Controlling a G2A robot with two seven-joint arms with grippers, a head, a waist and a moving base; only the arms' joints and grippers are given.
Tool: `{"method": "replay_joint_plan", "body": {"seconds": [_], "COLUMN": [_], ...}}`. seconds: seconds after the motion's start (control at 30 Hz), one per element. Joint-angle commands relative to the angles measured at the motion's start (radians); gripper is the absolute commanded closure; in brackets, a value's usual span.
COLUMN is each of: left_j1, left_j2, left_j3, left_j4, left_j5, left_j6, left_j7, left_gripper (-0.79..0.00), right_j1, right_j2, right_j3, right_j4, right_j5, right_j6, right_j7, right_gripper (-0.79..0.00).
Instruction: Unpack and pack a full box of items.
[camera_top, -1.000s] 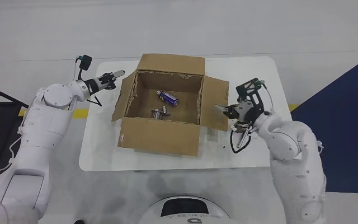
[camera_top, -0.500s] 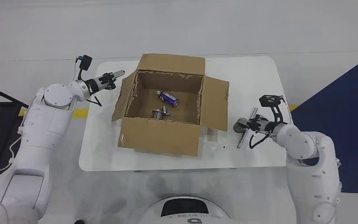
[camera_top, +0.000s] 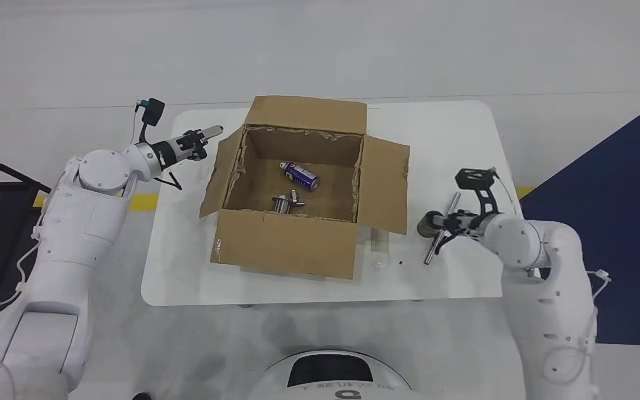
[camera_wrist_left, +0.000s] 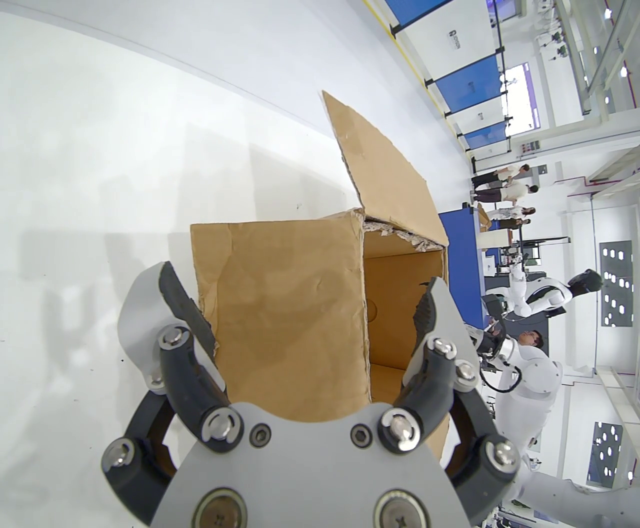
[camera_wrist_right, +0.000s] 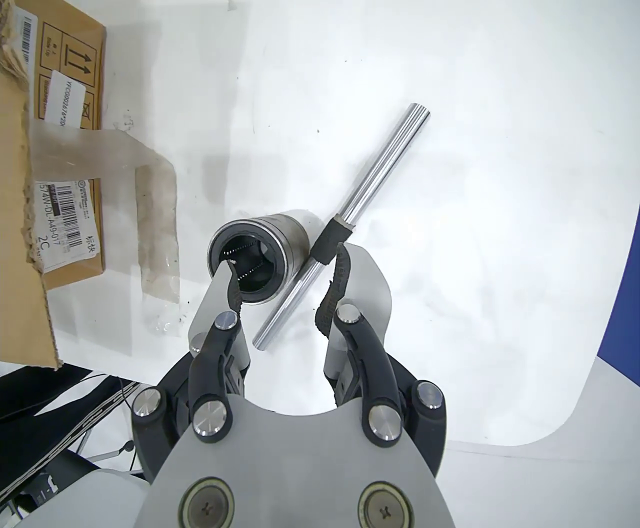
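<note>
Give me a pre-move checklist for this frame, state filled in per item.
1. Fingers of right end effector open: not ok, already closing at the rod and bearing.
2. Both parts down on the table, outside the box: ok, lying against each other.
3. Box flaps open: ok.
4. Box emptied: not ok, blue can and a metal part lie inside.
5. Fingers of left end effector open: ok.
6. Its clearance from the box flap: cannot tell.

White table (camera_top: 450, 130) on pale grey floor (camera_top: 300, 50); blue partitions (camera_wrist_left: 467, 85) beyond
</note>
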Motion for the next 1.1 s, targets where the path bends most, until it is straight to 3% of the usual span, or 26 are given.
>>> {"method": "replay_joint_plan", "body": {"seconds": [0.0, 0.33, 0.4, 0.47, 0.5, 0.67, 0.87, 1.07], "left_j1": [0.000, 0.000, 0.000, 0.000, 0.000, 0.000, 0.000, 0.000], "left_j2": [0.000, 0.000, 0.000, 0.000, 0.000, 0.000, 0.000, 0.000], "left_j3": [0.000, 0.000, 0.000, 0.000, 0.000, 0.000, 0.000, 0.000], "left_j4": [0.000, 0.000, 0.000, 0.000, 0.000, 0.000, 0.000, 0.000], "left_j5": [0.000, 0.000, 0.000, 0.000, 0.000, 0.000, 0.000, 0.000], "left_j6": [0.000, 0.000, 0.000, 0.000, 0.000, 0.000, 0.000, 0.000], "left_j7": [0.000, 0.000, 0.000, 0.000, 0.000, 0.000, 0.000, 0.000], "left_gripper": [-0.785, -0.785, -0.785, -0.785, -0.785, -0.785, -0.785, -0.785], "right_j1": [0.022, 0.162, 0.186, 0.200, 0.204, 0.208, 0.145, -0.004], "right_j2": [0.000, -0.001, -0.003, -0.003, -0.003, -0.001, 0.002, 0.001], "right_j3": [-0.024, -0.147, -0.163, -0.174, -0.177, -0.174, -0.106, -0.009], "right_j4": [0.017, 0.138, 0.161, 0.173, 0.175, 0.167, 0.071, -0.125], "right_j5": [-0.026, -0.121, -0.131, -0.133, -0.133, -0.128, -0.057, 0.094], "right_j6": [0.018, 0.071, 0.082, 0.087, 0.088, 0.091, 0.093, 0.055], "right_j7": [0.013, 0.130, 0.139, 0.143, 0.144, 0.139, 0.016, -0.256], "right_gripper": [-0.348, -0.274, -0.222, -0.049, 0.000, 0.000, 0.000, 0.000]}}
